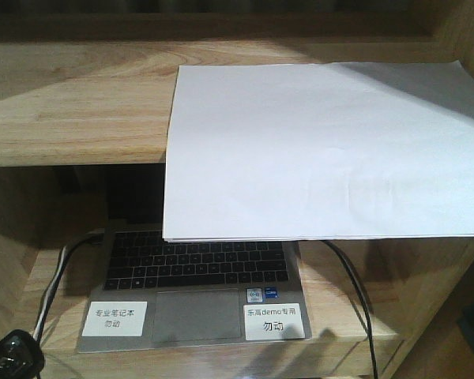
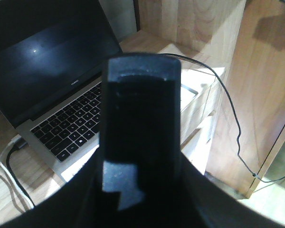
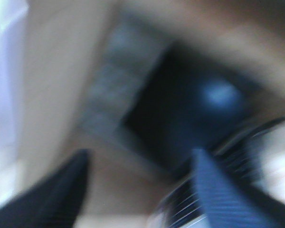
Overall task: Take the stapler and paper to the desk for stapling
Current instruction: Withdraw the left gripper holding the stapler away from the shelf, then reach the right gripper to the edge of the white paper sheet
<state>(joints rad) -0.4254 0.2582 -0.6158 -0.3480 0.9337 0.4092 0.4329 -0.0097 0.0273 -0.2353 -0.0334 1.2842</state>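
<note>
While your left pincer [image 2: 141, 202] clenches the black stapler [image 2: 140, 109], your right pincer [image 3: 140, 185] stands spread with nothing between its fingers, though that view is badly blurred. Beyond them, the paper [image 1: 324, 150] lies on the shelf [image 1: 71, 103], its front edge overhanging the open laptop [image 1: 197, 268] below.

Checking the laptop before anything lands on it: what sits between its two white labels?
The grey trackpad lies between the left label and right label, shown in the front-facing view.
</note>
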